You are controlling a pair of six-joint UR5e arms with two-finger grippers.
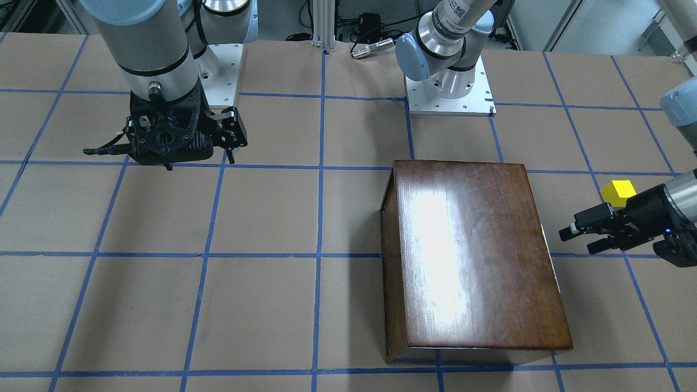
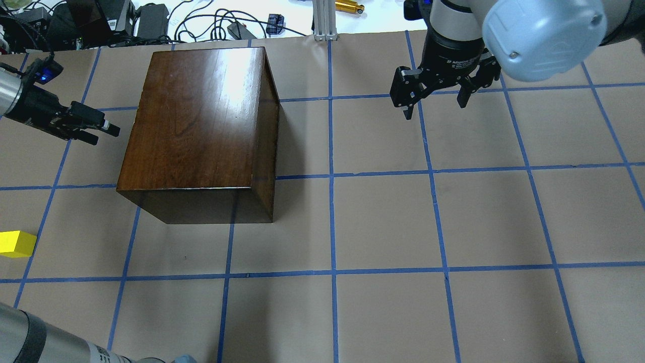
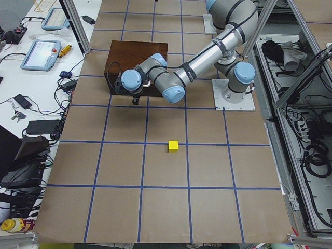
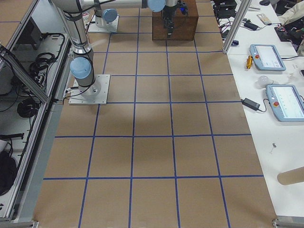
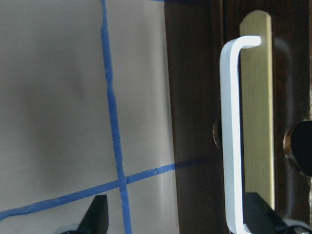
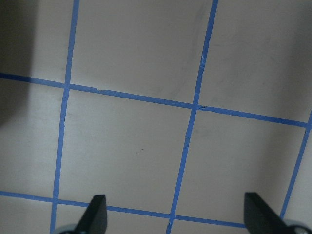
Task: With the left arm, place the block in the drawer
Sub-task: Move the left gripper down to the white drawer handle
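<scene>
The yellow block [image 1: 618,193] lies on the table beside my left arm, also in the overhead view [image 2: 17,243] and the left side view [image 3: 173,146]. The dark brown cabinet [image 2: 201,116] stands with its drawer shut. The drawer's front panel [image 5: 195,97] and its pale bar handle [image 5: 233,136] fill the right half of the left wrist view. My left gripper [image 2: 103,135] is open and empty, level with that front and a short way from it; it also shows in the front-facing view [image 1: 581,239]. My right gripper [image 2: 436,101] is open and empty above bare table, far from the cabinet.
The table is brown paper with a grid of blue tape [image 2: 330,176]. Both arm bases [image 1: 449,98] stand at the robot's edge. Cables and devices [image 2: 151,20] lie beyond the far edge. Pendants [image 4: 268,52] sit on a side bench.
</scene>
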